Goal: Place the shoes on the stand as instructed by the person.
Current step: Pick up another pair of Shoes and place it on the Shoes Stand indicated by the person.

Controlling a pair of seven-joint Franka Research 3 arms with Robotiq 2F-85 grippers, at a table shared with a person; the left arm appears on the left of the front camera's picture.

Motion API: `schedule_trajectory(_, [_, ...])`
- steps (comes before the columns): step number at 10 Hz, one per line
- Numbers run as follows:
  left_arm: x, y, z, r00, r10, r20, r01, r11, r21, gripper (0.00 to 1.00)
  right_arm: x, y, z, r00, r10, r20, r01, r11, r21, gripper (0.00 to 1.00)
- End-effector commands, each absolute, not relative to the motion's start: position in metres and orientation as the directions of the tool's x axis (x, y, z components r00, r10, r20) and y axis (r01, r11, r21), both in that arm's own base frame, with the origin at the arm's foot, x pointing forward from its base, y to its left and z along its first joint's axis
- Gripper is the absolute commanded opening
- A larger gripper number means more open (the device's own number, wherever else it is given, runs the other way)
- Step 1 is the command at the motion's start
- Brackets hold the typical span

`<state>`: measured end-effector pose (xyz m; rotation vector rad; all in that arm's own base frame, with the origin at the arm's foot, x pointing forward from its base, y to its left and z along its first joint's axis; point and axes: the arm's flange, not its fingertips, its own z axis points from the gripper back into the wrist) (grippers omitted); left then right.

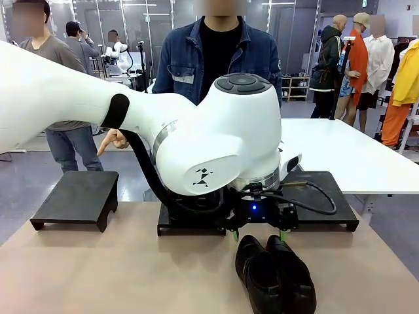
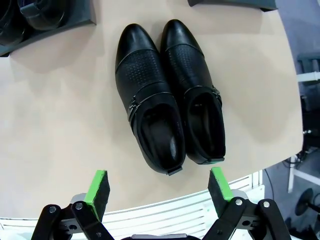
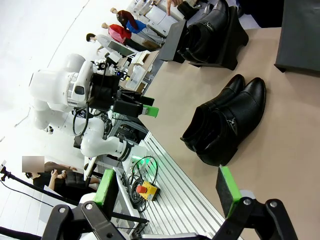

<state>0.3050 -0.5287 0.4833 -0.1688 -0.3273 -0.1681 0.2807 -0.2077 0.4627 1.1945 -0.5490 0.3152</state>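
A pair of glossy black shoes [image 1: 275, 276] [image 2: 170, 95] [image 3: 225, 122] lies side by side on the tan table near its front edge. My left gripper [image 1: 259, 235] [image 2: 159, 185] hangs just above their heel end, open, with nothing between its green pads [image 2: 98, 187]. A second black pair [image 3: 210, 30] [image 2: 27, 15] sits on a low black stand [image 3: 172, 42]. Nearer the robot's side, my right gripper [image 3: 165, 190] stands open and empty above the table's edge. The person [image 1: 219, 55] in a denim jacket stands across the table, one hand [image 1: 114, 139] pointing down towards the left stand [image 1: 75, 196].
Three low black stands sit in a row: left, middle [image 1: 196, 226] under my left arm [image 1: 216, 137], and right [image 1: 327, 196]. A white table [image 1: 353, 154] is behind on the right. Aluminium rails and cables [image 3: 165, 200] run below the table's near edge.
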Motion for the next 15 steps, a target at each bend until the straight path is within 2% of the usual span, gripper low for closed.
schedule_trajectory(1, [0.301, -0.521, 0.482, 0.934, -0.154, 0.322, 0.205, 0.970, -0.132, 1.00, 0.281, -0.209, 0.464, 0.815, -0.062, 0.576, -0.527, 0.336, 0.781, 1.00])
schedule_trajectory(2, [0.305, -0.529, 0.483, 0.933, -0.136, 0.332, 0.191, 0.972, -0.137, 1.00, 0.281, -0.209, 0.464, 0.815, -0.062, 0.576, -0.527, 0.336, 0.781, 1.00])
schedule_trajectory(3, [0.305, -0.539, 0.480, 0.940, -0.061, 0.335, 0.115, 0.983, -0.142, 1.00, 0.281, -0.209, 0.464, 0.815, -0.062, 0.576, -0.527, 0.336, 0.781, 1.00])
schedule_trajectory(4, [0.304, -0.550, 0.477, 0.928, -0.030, 0.371, 0.066, 0.994, -0.086, 1.00, 0.281, -0.209, 0.464, 0.815, -0.062, 0.576, -0.527, 0.336, 0.781, 1.00])
schedule_trajectory(6, [0.303, -0.564, 0.469, 0.938, -0.056, 0.341, 0.089, 0.992, -0.084, 1.00, 0.281, -0.209, 0.464, 0.815, -0.062, 0.576, -0.527, 0.336, 0.781, 1.00])
schedule_trajectory(10, [0.328, -0.596, 0.451, 0.957, 0.023, 0.288, 0.002, 0.996, -0.089, 1.00, 0.281, -0.209, 0.464, 0.815, -0.062, 0.576, -0.527, 0.336, 0.781, 1.00])
schedule_trajectory(12, [0.343, -0.613, 0.439, 0.960, 0.029, 0.279, -0.018, 0.999, -0.044, 1.00, 0.281, -0.209, 0.464, 0.815, -0.062, 0.576, -0.527, 0.336, 0.781, 1.00])
schedule_trajectory(15, [0.351, -0.631, 0.414, 0.978, 0.037, 0.205, -0.038, 0.999, 0.002, 1.00, 0.281, -0.209, 0.464, 0.815, -0.062, 0.576, -0.527, 0.336, 0.781, 1.00])
